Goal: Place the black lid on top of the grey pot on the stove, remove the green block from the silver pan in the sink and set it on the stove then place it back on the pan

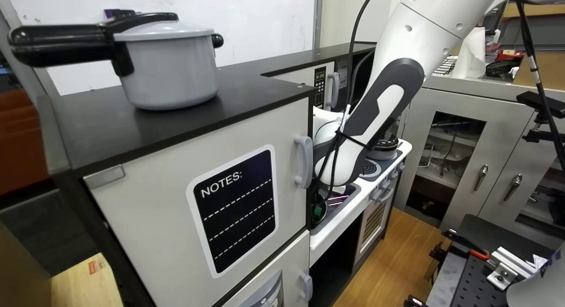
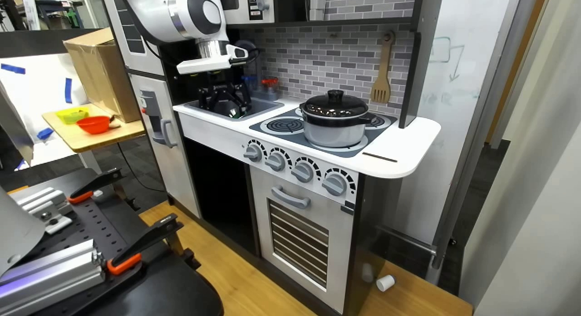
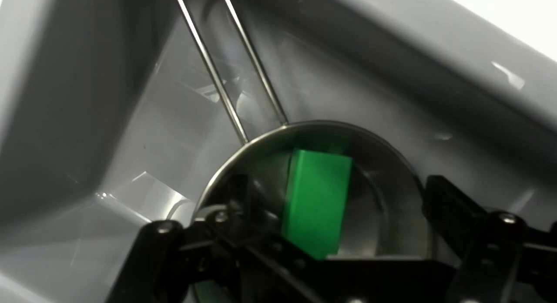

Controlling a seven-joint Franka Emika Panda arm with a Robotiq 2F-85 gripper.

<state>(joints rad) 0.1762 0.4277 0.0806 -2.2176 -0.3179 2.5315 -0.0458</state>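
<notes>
Green block (image 3: 320,203) in pan (image 3: 398,207), pan in sink (image 3: 339,85), fingers (image 3: 450,210) spread apart, lid (image 2: 335,107) on pot (image 2: 333,133)

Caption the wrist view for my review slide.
Open fingers frame the green block, which rests ungrasped in the silver pan in the sink.

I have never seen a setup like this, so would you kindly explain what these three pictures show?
The machine is a white robot arm with a black claw at its end, reaching over a toy kitchen. Two pictures come from cameras standing outside it; the close-up comes from a camera on its wrist. On the stove sits a grey pot with a black lid on top. In the sink lies a silver pan with a green block inside it. The claw stands open at the pan; in the close-up the block shows between its spread fingers, not gripped.
</notes>
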